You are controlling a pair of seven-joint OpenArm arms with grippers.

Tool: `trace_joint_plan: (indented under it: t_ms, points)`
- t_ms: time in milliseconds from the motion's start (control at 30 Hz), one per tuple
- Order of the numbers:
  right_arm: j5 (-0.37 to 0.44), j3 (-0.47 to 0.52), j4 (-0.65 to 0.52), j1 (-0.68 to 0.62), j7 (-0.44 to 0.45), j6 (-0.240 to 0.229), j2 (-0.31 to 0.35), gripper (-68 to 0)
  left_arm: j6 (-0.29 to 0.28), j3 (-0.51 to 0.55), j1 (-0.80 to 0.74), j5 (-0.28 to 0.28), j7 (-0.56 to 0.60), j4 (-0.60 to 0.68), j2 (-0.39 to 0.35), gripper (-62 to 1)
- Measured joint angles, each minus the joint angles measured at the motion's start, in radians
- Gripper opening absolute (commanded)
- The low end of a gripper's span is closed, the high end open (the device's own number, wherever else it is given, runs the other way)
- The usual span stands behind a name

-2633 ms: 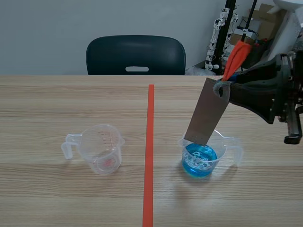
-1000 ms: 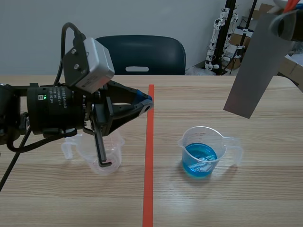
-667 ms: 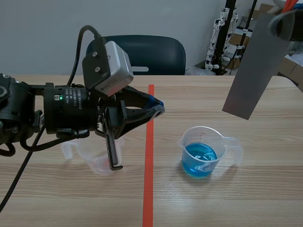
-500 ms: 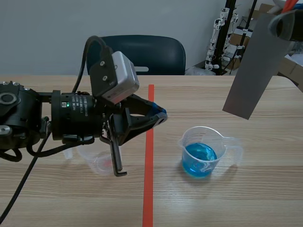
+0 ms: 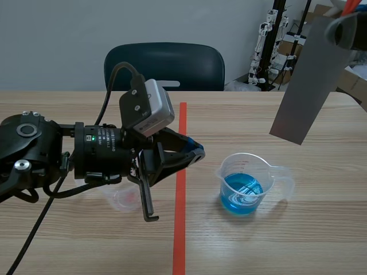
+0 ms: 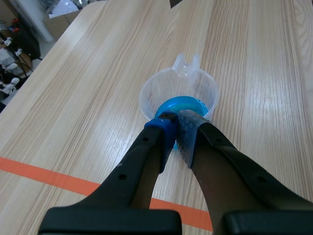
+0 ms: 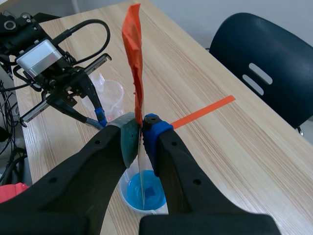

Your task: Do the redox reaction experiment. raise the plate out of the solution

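A grey metal plate [image 5: 303, 86] hangs tilted in the air, above and to the right of the clear beaker of blue solution [image 5: 243, 187], apart from it. My right gripper [image 5: 346, 27] is shut on the plate's top end, where an orange-red strip [image 7: 134, 54] sticks up. In the right wrist view the plate [image 7: 142, 169] shows edge-on between the fingers of the right gripper [image 7: 141, 128], with the beaker [image 7: 145, 194] below. My left gripper [image 5: 195, 153] is shut on nothing, low over the table just left of the beaker. The left gripper [image 6: 176, 128] points at the beaker [image 6: 179, 94] ahead.
An empty clear measuring cup [image 5: 123, 199] stands left of the orange-red tape line, mostly hidden behind my left arm [image 5: 86, 154]; it also shows in the right wrist view [image 7: 110, 96]. A dark chair [image 5: 164, 67] stands at the table's far edge.
The plate went up out of the blue solution, then stayed still. My left arm came in from the left and moved right and lower toward the blue beaker, covering the empty cup.
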State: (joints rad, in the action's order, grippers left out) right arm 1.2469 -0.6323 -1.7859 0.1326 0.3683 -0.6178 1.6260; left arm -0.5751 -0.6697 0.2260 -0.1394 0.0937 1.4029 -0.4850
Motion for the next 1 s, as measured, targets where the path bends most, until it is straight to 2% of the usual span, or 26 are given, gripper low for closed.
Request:
trace_joint_plan:
  t_ms: [1000]
  points:
    - [0.0,0.0,0.0,0.0,-0.008,0.0,0.0,-66.9,0.001,0.0,0.015,0.0,0.0,0.0,0.003,-58.2]
